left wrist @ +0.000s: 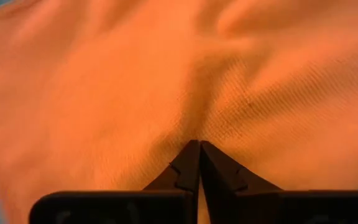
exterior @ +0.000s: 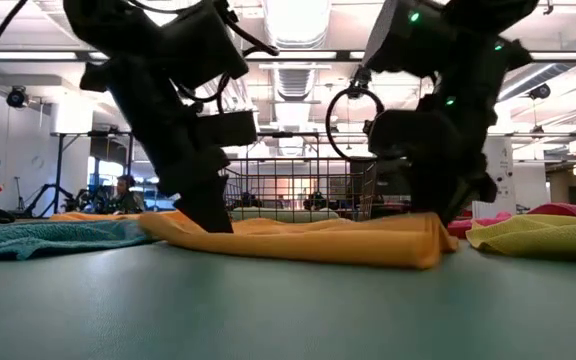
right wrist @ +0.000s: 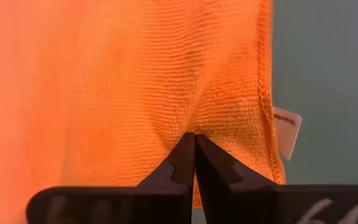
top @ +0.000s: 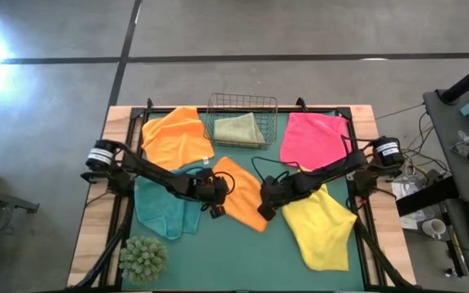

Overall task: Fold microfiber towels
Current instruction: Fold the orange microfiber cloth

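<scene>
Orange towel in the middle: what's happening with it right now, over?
Left hand and right hand both shut, pinching the middle orange towel at opposite sides. Towel flat on the table. Nothing in the way.

Pinched between each arm's dark fingers point(left wrist: 191, 168) is an orange towel point(top: 243, 194) with a fine ribbed weave and a small white tag point(right wrist: 287, 132) at its hem, lying on the teal-green tabletop point(top: 243, 260). Beside the left arm's fingers lie a teal towel point(top: 159, 210) and a second orange towel point(top: 176, 137), while by the right arm's fingers lie a yellow towel point(top: 322, 228) and a pink towel point(top: 313, 137). Beyond the fingers a pale olive-green towel point(top: 239, 129) sits in a dark wire basket point(top: 243, 104), and a green spiky plant ball point(top: 143, 259) stands on the left arm's side.
</scene>
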You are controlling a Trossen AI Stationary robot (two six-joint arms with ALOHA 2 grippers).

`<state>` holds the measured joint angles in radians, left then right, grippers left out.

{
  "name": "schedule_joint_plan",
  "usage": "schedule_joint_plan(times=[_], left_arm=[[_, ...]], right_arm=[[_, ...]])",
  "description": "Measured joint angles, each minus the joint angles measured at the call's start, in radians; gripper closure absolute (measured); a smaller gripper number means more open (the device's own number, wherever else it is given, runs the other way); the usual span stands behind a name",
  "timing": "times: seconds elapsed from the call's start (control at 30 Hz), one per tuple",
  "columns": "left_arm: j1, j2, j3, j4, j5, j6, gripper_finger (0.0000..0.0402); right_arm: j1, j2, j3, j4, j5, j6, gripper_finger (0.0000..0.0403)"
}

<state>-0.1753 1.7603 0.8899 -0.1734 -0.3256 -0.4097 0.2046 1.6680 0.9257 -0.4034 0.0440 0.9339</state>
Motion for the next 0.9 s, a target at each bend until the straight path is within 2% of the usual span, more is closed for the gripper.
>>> schedule_joint_plan(times=[0.2, 0.33, 0.5, 0.7, 0.9], left_arm=[[0.035, 0.003, 0.007, 0.011, 0.003, 0.177, 0.04], [0.065, 0.003, 0.009, 0.01, 0.002, 0.238, 0.04], [0.071, -0.012, 0.02, -0.001, 0.003, 0.233, 0.04], [0.03, -0.078, 0.045, 0.003, 0.05, 0.228, 0.04], [-0.028, -0.114, 0.083, 0.043, 0.116, 0.065, 0.04]], right_arm=[[0.077, 0.001, -0.001, 0.006, -0.004, 0.105, 0.0394], [0.115, 0.002, -0.003, 0.058, -0.044, 0.129, 0.0394], [0.131, -0.018, -0.006, 0.102, -0.046, 0.116, 0.0394], [0.131, -0.106, -0.007, 0.062, 0.037, 0.09, 0.0394], [0.13, -0.205, -0.006, -0.012, 0.113, 0.051, 0.0394]])
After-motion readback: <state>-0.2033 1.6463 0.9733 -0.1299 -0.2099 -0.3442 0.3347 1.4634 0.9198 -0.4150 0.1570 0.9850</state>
